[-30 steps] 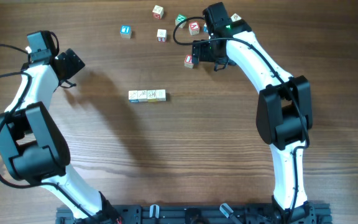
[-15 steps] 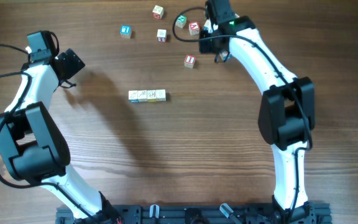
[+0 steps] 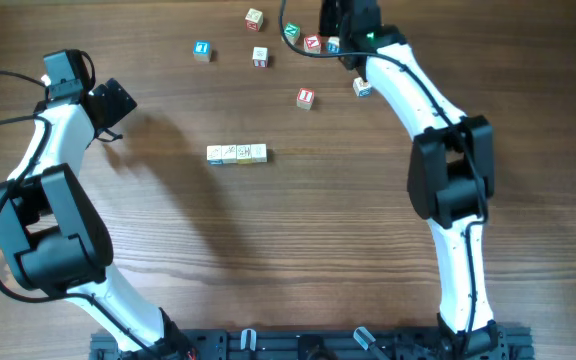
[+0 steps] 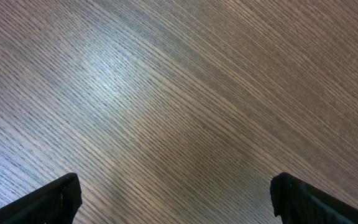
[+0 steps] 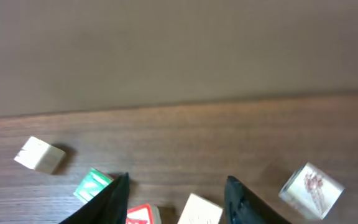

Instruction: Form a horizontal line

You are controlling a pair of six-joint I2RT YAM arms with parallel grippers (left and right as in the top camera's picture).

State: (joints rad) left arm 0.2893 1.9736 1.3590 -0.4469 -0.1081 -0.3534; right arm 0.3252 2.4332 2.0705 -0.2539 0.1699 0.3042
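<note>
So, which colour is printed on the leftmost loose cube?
The cube shows blue print, clearest in the overhead view.

Overhead straight down on table (image 3: 298, 250), wrist views close, right shares far cubes (image 3: 313, 43)

Soft, even light fell from above; a pale sheen sat on the bench (image 4: 114, 68) upper left; the right wrist view was blurred.

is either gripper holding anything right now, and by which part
Nothing appears held. The left gripper is open over the table; the right gripper stands open above loose cubes, clamping none.
</note>
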